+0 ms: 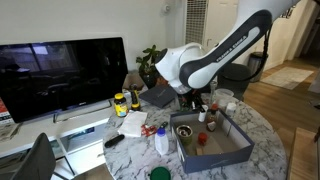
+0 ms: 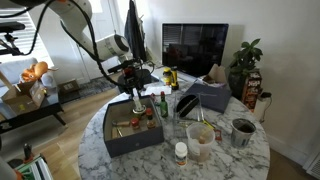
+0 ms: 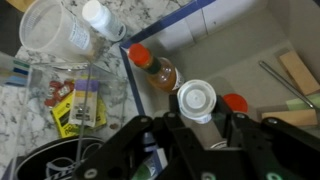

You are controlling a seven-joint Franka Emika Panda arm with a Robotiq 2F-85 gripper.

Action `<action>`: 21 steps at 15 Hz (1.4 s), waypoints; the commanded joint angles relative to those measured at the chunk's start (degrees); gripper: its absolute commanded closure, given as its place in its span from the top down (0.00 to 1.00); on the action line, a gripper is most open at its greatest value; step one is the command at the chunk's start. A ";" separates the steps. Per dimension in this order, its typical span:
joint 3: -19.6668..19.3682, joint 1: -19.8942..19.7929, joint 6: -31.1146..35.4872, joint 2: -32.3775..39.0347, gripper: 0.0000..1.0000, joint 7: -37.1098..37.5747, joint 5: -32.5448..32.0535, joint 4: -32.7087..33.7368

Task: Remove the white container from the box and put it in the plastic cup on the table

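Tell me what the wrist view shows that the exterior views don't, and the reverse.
Only the wrist view: the white container seen from above, held between the gripper's fingers. Only the exterior views: the whole arm, the TV and a plant. Shared: the box and the marble table.

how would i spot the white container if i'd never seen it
Find the blue-grey box on the marble table. Above it, the white container is held in the gripper; it is white-topped.
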 commanded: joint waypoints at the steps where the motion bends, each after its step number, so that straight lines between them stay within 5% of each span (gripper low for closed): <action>1: -0.43 -0.77 -2.86 -12.22 0.12 6.06 0.99 -4.25; 7: -3.59 -6.85 -12.18 -23.07 0.12 11.64 -6.02 -4.01; 15: -4.09 -10.05 -26.92 -12.17 0.12 13.06 -5.35 -0.12; 21: -8.12 -16.11 -15.84 -7.26 0.12 7.71 -1.39 -3.10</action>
